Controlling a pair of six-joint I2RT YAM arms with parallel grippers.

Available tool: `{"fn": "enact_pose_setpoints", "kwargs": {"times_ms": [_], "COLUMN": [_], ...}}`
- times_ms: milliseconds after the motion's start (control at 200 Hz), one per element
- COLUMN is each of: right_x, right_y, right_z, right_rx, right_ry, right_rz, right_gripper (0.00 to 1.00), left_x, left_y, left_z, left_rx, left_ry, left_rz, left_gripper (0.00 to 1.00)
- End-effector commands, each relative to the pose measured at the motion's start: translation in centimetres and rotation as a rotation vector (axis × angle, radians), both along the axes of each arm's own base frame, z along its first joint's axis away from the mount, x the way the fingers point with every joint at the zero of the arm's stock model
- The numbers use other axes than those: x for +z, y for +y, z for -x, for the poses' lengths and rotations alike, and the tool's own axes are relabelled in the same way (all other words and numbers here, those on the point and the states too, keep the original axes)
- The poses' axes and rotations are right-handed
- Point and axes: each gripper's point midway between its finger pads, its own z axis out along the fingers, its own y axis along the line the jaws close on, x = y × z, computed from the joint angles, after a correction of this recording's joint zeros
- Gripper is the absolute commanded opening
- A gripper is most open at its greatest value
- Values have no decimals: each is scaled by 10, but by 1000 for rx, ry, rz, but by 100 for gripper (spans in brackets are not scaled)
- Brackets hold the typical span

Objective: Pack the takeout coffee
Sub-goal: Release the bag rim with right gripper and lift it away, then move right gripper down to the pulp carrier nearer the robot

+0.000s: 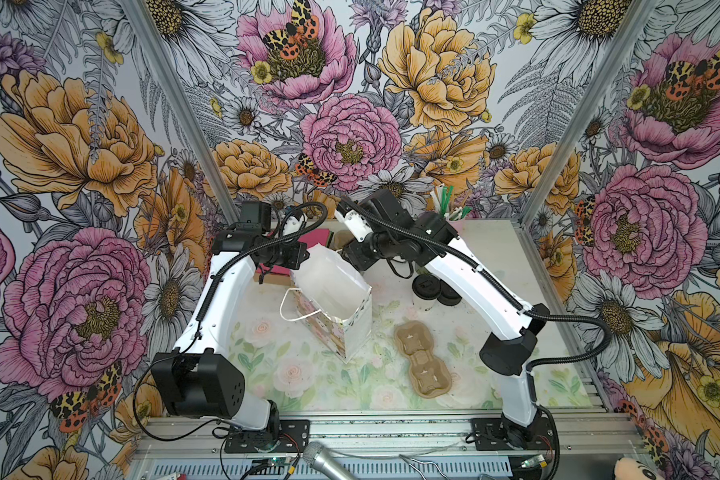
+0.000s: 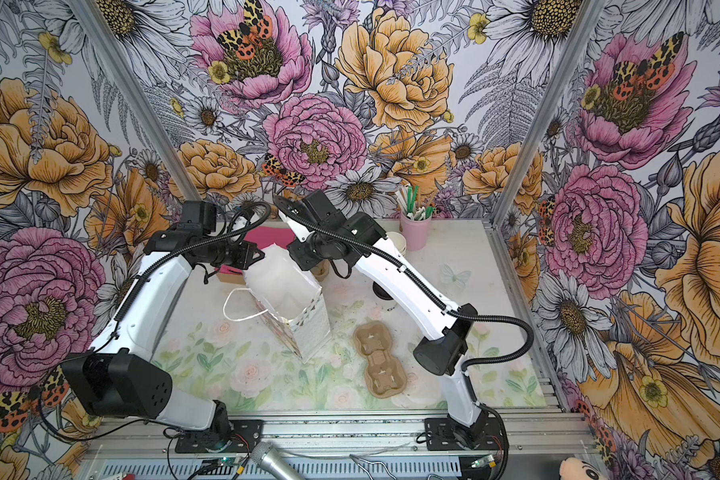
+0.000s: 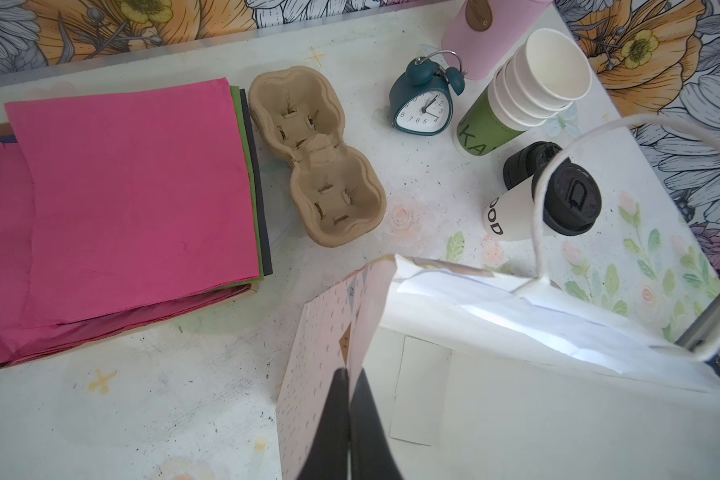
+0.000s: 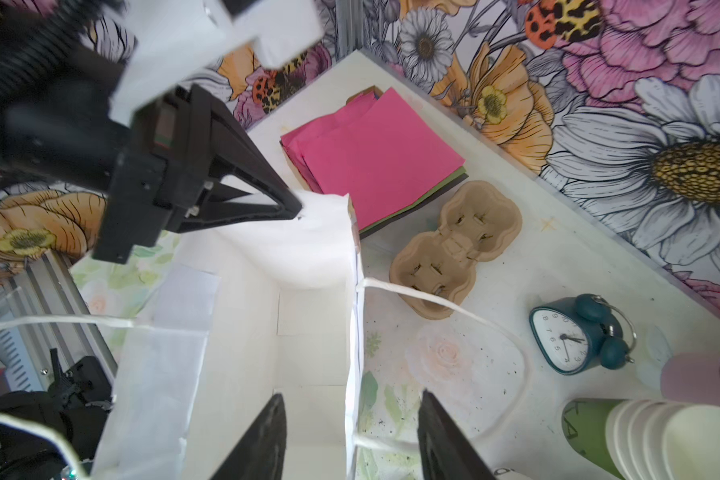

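The takeout coffee [image 3: 506, 216], a small white paper cup with a black lid, stands on the table beyond the bag; it also shows in a top view [image 1: 427, 286], beside my right arm. A paper gift bag [image 1: 337, 291] stands open in the middle, empty inside [image 4: 267, 311]. My left gripper [image 3: 350, 374] is shut on the bag's patterned side wall at the rim, and the right wrist view shows that same gripper [image 4: 298, 210] pinching the rim. My right gripper [image 4: 352, 395] is open, its fingers standing on either side of the bag's opposite wall, touching nothing.
One brown pulp cup carrier [image 1: 422, 357] lies right of the bag, another [image 3: 316, 166] sits by a stack of pink napkins [image 3: 134, 199]. Behind the coffee are an alarm clock [image 3: 422, 106], nested cups with a green bottom cup [image 3: 516, 99], black lids [image 3: 522, 164] and a pink straw holder [image 2: 415, 230].
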Motion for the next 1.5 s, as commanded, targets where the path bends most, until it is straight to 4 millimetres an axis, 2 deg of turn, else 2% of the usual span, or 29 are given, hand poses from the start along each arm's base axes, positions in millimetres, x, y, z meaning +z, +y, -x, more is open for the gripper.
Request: {"fn": "enact_pose_setpoints", "kwargs": {"times_ms": [0,55,120,200,275,350,515,720,855,1036,1326,1496], "right_x": [60,55,40,15,-9,-43,-121,-186,-212,-245,-270,-280], "right_y": [-54,-74,-95,-116,-135,-150,-162,-158,-157,-153,-160,-154], "right_z": [17,21,27,38,49,60,77,92,101,114,127,134], "right_rx": [-137,-188,-243,-296,-349,-398,-455,-482,-481,-450,-421,-395], "right_ry": [-112,-120,-108,-62,-13,52,203,357,416,478,437,426], "right_rz": [-67,-33,11,46,54,85,173,203,197,175,195,201], "right_gripper": [58,60,62,65,77,79,79,73,66,65,63,60], "left_x": [16,16,16,16,15,15,15,14,14,13,11,10], "left_y": [-7,-7,-8,-8,-8,-8,-6,-6,-6,-4,-4,-4], "left_z": [2,2,3,4,4,4,4,5,5,4,3,3], "left_rx": [-18,-17,-19,-18,-17,-14,-4,-5,-4,2,4,5], "left_ry": [-39,-43,-44,-48,-48,-48,-52,-56,-60,-59,-52,-49], "left_rz": [33,37,44,46,48,52,54,59,60,69,80,79], "left_gripper": [0,0,0,0,0,0,0,0,0,0,0,0]}}
